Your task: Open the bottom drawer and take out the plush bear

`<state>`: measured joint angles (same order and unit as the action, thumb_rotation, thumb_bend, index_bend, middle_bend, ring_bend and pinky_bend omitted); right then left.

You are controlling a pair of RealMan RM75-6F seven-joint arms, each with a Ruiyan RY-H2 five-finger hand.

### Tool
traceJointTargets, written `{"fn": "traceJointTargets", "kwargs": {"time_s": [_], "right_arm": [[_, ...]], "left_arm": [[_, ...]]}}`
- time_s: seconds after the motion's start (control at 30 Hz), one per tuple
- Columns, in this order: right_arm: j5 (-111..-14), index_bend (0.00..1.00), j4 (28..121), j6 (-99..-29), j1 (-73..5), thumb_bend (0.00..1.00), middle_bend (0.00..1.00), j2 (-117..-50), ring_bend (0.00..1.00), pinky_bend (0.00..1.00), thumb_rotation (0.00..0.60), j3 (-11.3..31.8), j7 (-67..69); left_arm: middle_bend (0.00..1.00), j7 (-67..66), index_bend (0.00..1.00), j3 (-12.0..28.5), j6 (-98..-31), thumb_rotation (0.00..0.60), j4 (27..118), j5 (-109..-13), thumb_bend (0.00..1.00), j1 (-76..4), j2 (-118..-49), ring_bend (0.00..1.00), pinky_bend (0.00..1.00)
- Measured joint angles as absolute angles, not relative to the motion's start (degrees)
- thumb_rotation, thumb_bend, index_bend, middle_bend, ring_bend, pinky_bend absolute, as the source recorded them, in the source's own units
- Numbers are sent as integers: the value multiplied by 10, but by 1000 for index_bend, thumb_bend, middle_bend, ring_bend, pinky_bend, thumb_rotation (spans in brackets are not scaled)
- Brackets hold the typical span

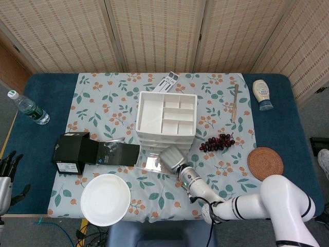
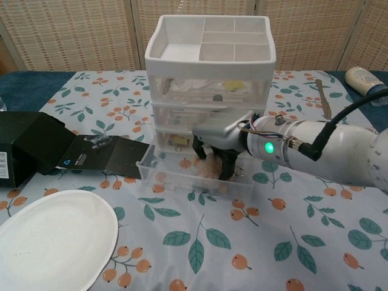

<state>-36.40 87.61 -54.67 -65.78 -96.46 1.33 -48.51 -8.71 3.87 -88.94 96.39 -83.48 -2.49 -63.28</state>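
Chest view: we see the clear plastic bottom drawer [image 2: 197, 179] of the white stacked organiser [image 2: 209, 73] pulled out over the floral cloth on the bench [image 2: 291, 242].
Opening step: we judge it done, since the drawer stands well forward of the ones above.
Bear: the pale pink plush bear [image 2: 207, 167] lies inside that drawer, mostly hidden under the hand.
Right hand [image 2: 216, 142]: its dark fingers [image 2: 225, 165] reach down into the drawer around the bear; we cannot tell whether they have closed on it.
Left hand [image 1: 7, 172]: in the head view it hangs off the bench's left edge, fingers apart, holding nothing.
Left to do: we judge that securing the bear and lifting it out remain.
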Motion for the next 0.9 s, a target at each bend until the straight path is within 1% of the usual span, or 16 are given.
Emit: {"fn": "traceJointTargets", "kwargs": {"time_s": [0.1,0.23,0.43,0.57,0.73,0.9], "right_arm": [[-374,606,884,-552,-654,621,1000,-960,1000,1000,600,15,-484],[-393,607,904,-564,-649,623,1000,-948,1000,1000,600,17,-483],[-430,606,949,-597,-636,623,1000,-914,1000,1000,600,21,-483],[-467,607,990,-633,-618,623,1000,-879,1000,1000,600,22,-477],[-506,607,1040,-659,-588,623,1000,-830,1000,1000,600,19,-455],[-551,607,1085,-682,-547,623,1000,-775,1000,1000,600,3,-427]], "left_arm": [[70,-87,105,39,-889,600,964,-835,261,-25,-633,118,94],[70,-88,106,40,-889,600,965,-835,260,-26,-632,118,94],[69,-89,105,41,-888,600,968,-837,260,-28,-631,118,94],[70,-90,105,42,-888,600,970,-838,260,-30,-629,118,94],[70,-94,105,43,-888,600,974,-841,260,-32,-629,118,94],[69,-98,105,43,-886,600,978,-845,260,-35,-630,118,94]]}}
